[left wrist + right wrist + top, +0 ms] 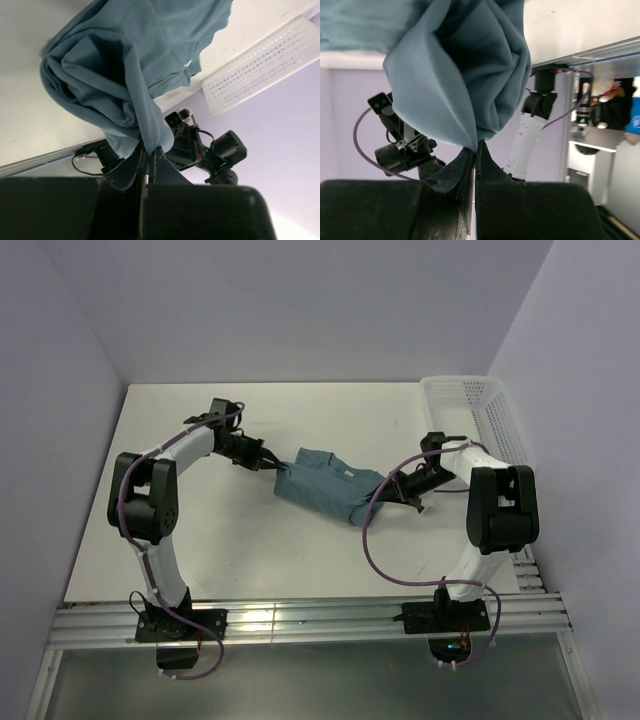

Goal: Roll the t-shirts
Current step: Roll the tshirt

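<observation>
T-shirt [325, 483] gripped at both ends, bunched between the two tools.
The left tool [277, 467] is clamped on one end, the right tool [384, 488] on the other; the teal cloth spans between them over the counter [250, 540].

Robotics lab test cell, plain pale lavender wall panels [300, 310] boxing in a flat white tabletop [260, 550], silver slotted aluminium rail [310, 625] along the near edge, black-and-white left robot arm [150, 502] and right robot arm [500, 508] bolted to it, trailing purple cable [366, 535].
</observation>
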You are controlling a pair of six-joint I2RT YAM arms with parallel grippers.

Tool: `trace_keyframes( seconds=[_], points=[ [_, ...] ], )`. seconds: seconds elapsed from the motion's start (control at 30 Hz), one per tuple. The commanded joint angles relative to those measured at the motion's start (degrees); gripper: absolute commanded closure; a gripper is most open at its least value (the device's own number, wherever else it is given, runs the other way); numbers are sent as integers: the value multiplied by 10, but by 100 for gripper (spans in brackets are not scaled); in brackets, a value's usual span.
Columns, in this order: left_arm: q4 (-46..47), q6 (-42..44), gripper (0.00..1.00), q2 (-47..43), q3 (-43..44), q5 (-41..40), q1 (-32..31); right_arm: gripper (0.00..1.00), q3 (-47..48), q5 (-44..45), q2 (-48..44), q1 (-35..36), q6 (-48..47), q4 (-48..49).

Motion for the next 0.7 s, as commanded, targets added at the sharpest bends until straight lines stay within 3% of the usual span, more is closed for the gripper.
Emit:
trace_keyframes(
  seconds=[0.0, 0.3, 0.67],
  points=[
    [-5, 14, 100, 27, 61, -9, 8, 100, -21, -14, 7, -5, 65, 53],
    [3, 19, 100, 90, 121, -11, 8, 100, -93, -22, -2, -5, 129, 135],
    [76, -12, 100, 139, 141, -12, 7, 100, -99, 0, 17, -36, 201, 220]
  ],
)
